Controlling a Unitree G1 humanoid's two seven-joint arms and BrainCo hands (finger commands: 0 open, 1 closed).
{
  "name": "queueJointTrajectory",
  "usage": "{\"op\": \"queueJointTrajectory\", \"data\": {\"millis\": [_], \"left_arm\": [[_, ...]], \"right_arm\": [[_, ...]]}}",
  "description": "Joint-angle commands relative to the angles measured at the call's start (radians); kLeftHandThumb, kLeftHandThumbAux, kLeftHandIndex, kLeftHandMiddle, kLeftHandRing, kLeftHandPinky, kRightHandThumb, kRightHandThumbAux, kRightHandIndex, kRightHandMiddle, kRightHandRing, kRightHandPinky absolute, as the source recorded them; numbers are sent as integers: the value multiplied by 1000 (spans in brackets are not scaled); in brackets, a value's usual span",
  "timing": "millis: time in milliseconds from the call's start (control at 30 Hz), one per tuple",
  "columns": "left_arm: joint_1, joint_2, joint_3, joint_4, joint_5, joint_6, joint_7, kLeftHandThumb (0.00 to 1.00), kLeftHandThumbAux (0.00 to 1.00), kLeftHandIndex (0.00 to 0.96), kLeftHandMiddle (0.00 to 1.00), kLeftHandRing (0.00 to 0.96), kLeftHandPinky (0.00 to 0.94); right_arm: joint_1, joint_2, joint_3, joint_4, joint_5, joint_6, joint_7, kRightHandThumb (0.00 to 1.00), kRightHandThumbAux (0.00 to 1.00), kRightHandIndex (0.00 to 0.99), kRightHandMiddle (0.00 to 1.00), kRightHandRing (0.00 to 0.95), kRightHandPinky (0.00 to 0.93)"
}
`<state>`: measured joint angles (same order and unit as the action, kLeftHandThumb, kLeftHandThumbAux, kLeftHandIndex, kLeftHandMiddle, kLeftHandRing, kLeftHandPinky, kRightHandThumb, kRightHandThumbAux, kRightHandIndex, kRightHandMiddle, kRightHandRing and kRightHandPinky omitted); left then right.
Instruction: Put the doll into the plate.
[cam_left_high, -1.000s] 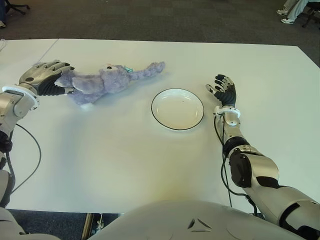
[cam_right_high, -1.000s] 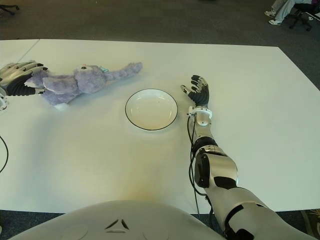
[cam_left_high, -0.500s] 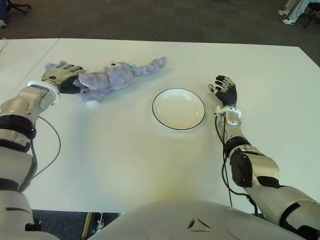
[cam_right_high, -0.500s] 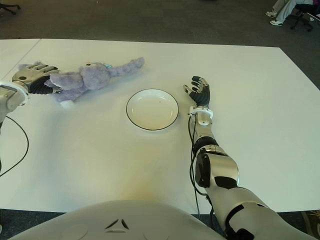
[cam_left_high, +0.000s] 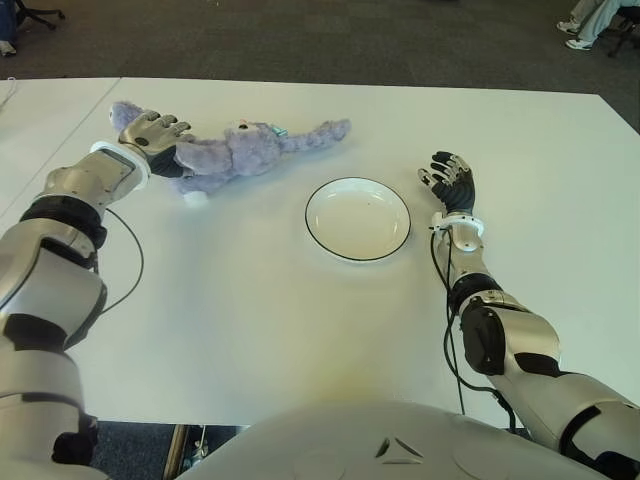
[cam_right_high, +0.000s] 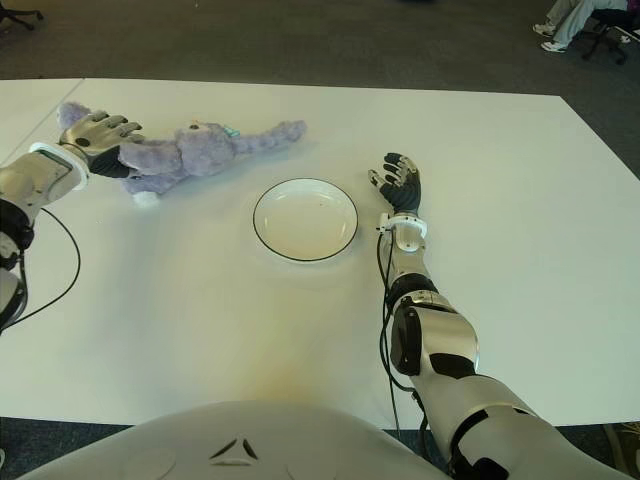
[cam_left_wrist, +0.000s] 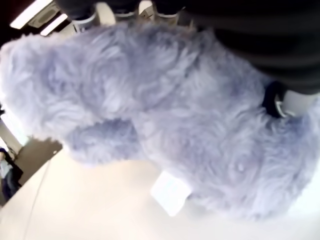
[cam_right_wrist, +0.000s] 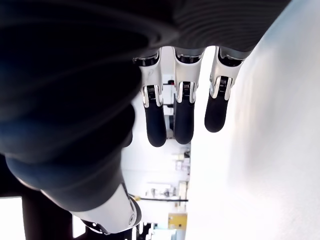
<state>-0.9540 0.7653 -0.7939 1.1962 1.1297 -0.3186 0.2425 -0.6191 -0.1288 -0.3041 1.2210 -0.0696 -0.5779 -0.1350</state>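
Note:
A purple plush doll (cam_left_high: 245, 150) lies stretched across the white table (cam_left_high: 250, 320), left of and behind the plate. My left hand (cam_left_high: 152, 135) rests open on the doll's left end, and the purple fur (cam_left_wrist: 165, 125) fills the left wrist view. The white plate (cam_left_high: 357, 218) with a thin dark rim stands empty at the table's middle. My right hand (cam_left_high: 450, 180) shows just right of the plate, its fingers (cam_right_wrist: 184, 112) partly curled and holding nothing.
Dark carpet lies beyond the table's far edge. An office chair (cam_left_high: 25, 12) stands at the far left and a seated person's feet (cam_left_high: 580, 25) show at the far right. A seam in the table runs at the far left.
My left hand has moved right and toward the table's far side, dragging the doll with it toward the plate. The right hand and the plate have stayed put.

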Motion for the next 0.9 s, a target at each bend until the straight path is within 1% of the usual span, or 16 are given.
{"op": "queueJointTrajectory", "data": {"millis": [33,133,233,433,500,533,567,600,667,733,767,800,833,900], "left_arm": [[4,-170,-114,105,88,22,30,283,322,168,9,0,0],[-1,-188,-136,122,93,36,56,283,322,157,3,0,0],[-5,-225,-163,141,106,66,82,308,327,170,5,0,0],[-20,-275,-191,167,101,102,94,350,336,229,4,0,0],[-23,-284,-196,173,94,104,101,375,343,247,5,0,23],[-23,-287,-197,175,91,104,106,472,377,304,92,122,219],[-21,-290,-194,176,85,105,116,490,382,313,107,143,253],[-20,-291,-193,177,80,106,123,553,400,334,182,247,372],[-12,-295,-181,177,61,110,145,598,413,341,221,294,414],[-6,-298,-173,177,48,113,158,639,427,345,255,323,423],[1,-301,-167,177,40,120,165,642,428,346,259,325,423],[6,-303,-163,178,35,124,170,698,619,404,359,418,510],[12,-306,-158,178,30,131,175,713,667,419,385,442,533],[29,-310,-146,181,14,151,177,721,680,426,515,573,630]], "right_arm": [[204,53,-17,143,19,156,2,353,910,259,253,227,220],[205,54,-16,143,16,153,0,360,910,263,256,229,226],[206,51,-10,143,8,152,-9,357,903,264,262,239,238],[207,48,7,144,-9,158,-26,321,900,248,254,241,238],[208,48,10,144,-11,158,-28,318,900,247,250,239,239],[208,48,11,144,-11,158,-30,319,901,251,250,239,241],[209,48,12,144,-10,157,-30,319,901,252,249,239,241],[209,49,13,144,-10,156,-30,321,903,254,249,238,242],[210,49,11,144,-7,152,-27,324,905,257,252,239,242],[211,50,10,143,-4,148,-25,339,904,261,257,243,244],[211,51,9,143,-2,147,-24,341,904,261,258,243,244],[211,51,8,143,-1,146,-23,346,905,263,262,247,245],[212,52,7,143,-1,145,-22,350,905,264,264,248,245],[212,52,7,143,-1,144,-23,354,903,264,266,251,245]]}}
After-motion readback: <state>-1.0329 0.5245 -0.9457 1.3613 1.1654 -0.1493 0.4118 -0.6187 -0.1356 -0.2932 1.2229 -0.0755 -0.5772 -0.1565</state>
